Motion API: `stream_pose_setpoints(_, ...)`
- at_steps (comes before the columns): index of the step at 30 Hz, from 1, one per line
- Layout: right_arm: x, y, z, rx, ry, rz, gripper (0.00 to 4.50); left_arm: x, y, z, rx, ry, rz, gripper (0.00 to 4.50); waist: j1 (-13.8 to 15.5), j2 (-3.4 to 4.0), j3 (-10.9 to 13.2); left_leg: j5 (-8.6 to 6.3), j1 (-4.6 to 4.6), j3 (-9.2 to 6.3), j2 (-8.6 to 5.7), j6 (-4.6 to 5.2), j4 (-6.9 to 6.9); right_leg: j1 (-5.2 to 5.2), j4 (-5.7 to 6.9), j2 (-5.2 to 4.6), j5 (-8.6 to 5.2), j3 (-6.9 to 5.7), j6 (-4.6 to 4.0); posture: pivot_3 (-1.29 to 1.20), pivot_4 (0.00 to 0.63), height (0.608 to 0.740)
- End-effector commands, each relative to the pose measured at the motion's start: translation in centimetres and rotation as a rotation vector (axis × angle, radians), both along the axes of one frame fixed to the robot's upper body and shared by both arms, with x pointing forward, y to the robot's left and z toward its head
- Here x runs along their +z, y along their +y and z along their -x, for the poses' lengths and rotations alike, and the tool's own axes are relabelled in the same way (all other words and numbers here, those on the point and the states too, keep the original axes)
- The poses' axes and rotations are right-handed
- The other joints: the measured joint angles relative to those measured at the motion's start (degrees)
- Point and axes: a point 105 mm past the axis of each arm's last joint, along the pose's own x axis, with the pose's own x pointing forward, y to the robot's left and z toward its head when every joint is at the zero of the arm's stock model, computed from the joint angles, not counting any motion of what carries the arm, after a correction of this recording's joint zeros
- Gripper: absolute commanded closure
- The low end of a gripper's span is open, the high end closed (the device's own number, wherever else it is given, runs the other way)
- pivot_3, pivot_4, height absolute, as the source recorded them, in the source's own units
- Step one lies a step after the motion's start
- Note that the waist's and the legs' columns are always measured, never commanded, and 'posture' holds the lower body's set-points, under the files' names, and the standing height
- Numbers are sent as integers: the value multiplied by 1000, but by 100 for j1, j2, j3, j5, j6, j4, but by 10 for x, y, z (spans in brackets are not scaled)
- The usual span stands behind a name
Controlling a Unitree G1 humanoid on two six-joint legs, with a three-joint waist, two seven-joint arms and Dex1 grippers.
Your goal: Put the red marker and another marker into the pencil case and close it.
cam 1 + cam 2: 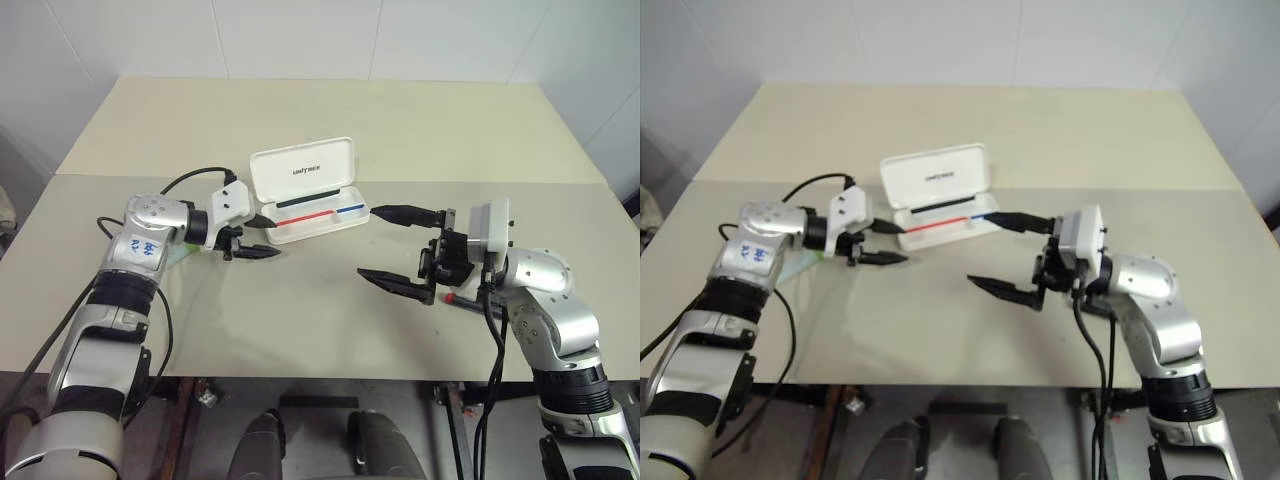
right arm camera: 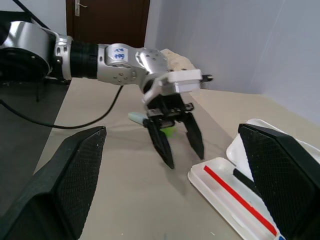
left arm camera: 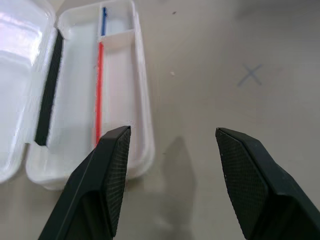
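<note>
The pencil case (image 1: 312, 215) lies open in the middle of the table, its lid (image 1: 303, 172) standing up at the back. The tray (image 3: 115, 75) shows a red and a blue stripe and a black strip. My left gripper (image 1: 266, 237) hovers just left of the case, open with nothing between its fingers (image 3: 114, 165). My right gripper (image 1: 378, 245) is open wide to the right of the case, pointing toward it. The red marker (image 1: 462, 298) lies on the table under my right wrist. The light-green marker (image 2: 137, 118) lies on the table behind my left gripper (image 2: 176, 135).
A seam (image 1: 560, 183) crosses the beige table behind the case. A faint blue cross (image 3: 250, 75) is drawn on the tabletop near the case. A black cable (image 1: 190, 177) loops off my left forearm. The table's front edge (image 1: 320, 375) runs close below both arms.
</note>
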Motion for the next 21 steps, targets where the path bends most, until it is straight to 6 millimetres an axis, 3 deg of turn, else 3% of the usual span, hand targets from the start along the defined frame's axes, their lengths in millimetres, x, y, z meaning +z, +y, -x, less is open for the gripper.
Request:
stream_pose_setpoints(1, 10, 4, 4, 9, -57, -19, 0, 10, -3, -6, -5, -40, -29, 1636, 0, 0, 0, 0, -1, 1, 0, 0, 0, -2, 2, 0, 0, 1, 0, 0, 150, 740)
stream_pose_setpoints(11, 11, 3, 5, 2, -65, -26, 0, 4, -11, -9, -20, -27, -41, 1636, 5, -1, 0, 0, -6, 1, 0, 0, 2, -8, 6, 1, 0, 1, 1, 0, 150, 740)
stream_pose_setpoints(21, 14, 4, 4, -1, -81, -35, 0, -16, -15, -16, 23, 47, -71, 1636, 3, -1, 0, 0, -8, 1, 0, 0, 5, -8, 8, 2, 1, 1, 2, 0, 150, 740)
